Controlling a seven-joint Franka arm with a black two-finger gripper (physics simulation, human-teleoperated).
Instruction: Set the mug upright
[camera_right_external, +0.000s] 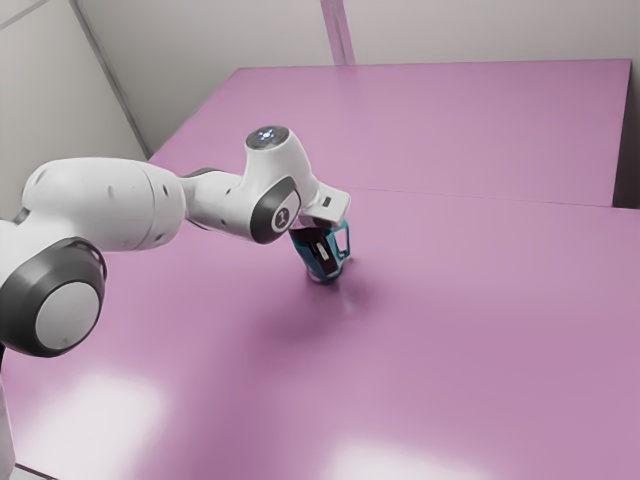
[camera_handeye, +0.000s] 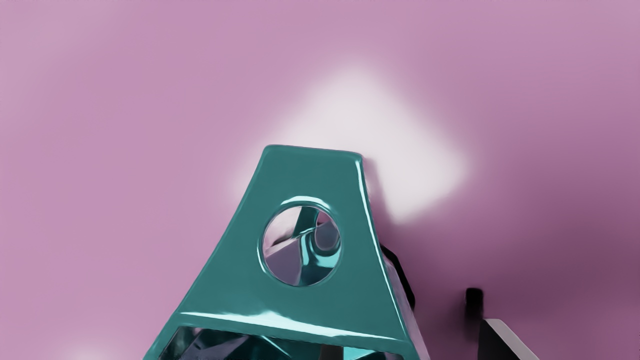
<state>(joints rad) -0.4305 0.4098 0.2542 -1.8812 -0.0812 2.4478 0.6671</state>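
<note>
Directly under my gripper (camera_right_external: 328, 206) is the teal and dark mug (camera_right_external: 322, 262), leaning in the exterior view with its handle toward that view's right. In the wrist view the teal mug (camera_handeye: 300, 175) shows a broad tapering face with a round hole, close beneath the hand. One finger of my gripper (camera_handeye: 407, 347) stands outside the mug with a gap between them; a dark piece, seemingly the other finger, shows through the mug's lower opening. The fingers are apart and the gripper is open. Contact between mug and table is hard to make out.
The pink table (camera_right_external: 450, 330) extends around the mug on every side, with bright reflections on its surface. A pale wall (camera_right_external: 480, 30) rises behind the table's far edge, and a seam crosses the tabletop beyond the hand.
</note>
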